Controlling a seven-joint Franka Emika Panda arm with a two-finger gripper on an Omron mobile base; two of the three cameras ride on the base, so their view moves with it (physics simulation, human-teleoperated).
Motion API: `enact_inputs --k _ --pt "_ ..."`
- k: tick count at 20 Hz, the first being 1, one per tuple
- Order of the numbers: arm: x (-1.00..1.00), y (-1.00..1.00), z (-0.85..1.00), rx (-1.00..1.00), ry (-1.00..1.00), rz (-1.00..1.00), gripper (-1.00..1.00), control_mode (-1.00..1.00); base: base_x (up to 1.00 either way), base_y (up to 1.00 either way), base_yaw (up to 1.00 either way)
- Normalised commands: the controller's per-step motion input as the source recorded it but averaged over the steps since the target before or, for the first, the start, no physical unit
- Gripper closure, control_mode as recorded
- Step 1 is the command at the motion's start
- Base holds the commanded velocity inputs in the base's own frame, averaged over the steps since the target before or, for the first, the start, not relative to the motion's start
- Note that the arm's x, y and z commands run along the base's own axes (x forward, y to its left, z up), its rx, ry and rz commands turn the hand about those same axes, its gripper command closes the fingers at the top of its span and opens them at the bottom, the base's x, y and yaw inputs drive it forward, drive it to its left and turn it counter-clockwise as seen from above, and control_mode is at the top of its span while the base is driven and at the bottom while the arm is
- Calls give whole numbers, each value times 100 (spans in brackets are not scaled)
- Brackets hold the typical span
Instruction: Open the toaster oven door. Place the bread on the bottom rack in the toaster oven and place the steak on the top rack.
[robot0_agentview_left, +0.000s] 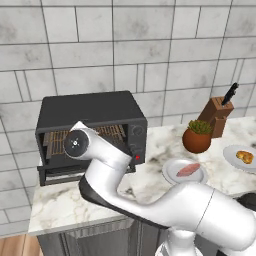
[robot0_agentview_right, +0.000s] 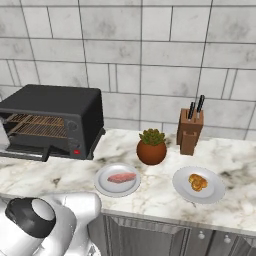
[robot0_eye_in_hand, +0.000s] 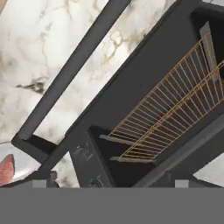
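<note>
pincer (robot0_eye_in_hand: 111, 183) above toaster oven door (robot0_eye_in_hand: 131, 94) | door open | racks bare

— Where's the food?
— Golden-brown lumpy bread (robot0_agentview_right: 198, 182) and pink raw steak (robot0_agentview_right: 121, 177) sit on separate plates.
— The oven?
— Boxy matte-black toaster oven (robot0_agentview_right: 55, 104), flat black door (robot0_eye_in_hand: 118, 98) folded down, copper wire racks (robot0_agentview_right: 37, 125) bare.

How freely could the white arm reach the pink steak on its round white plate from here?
Probably freely: the pink steak lies uncovered on its round white plate, on open marble counter, with the potted plant standing behind it.
</note>
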Motion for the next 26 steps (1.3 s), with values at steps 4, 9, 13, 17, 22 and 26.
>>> enact_inputs --k 4,9,13,17,22,26 --pt "88 12 -26 -19 44 1 -100 -100 0 0 0" --pt "45 -17 -87 -6 38 7 -100 -100 0 0 0" --pt "-32 -23 -100 -7 29 16 -100 -100 0 0 0" --pt "-53 -1 -100 -2 21 12 -100 -100 0 0 0" --pt "-54 0 -100 0 17 8 -100 -100 0 0 0" --pt "10 1 -22 14 -15 -3 -100 -100 0 0 0"
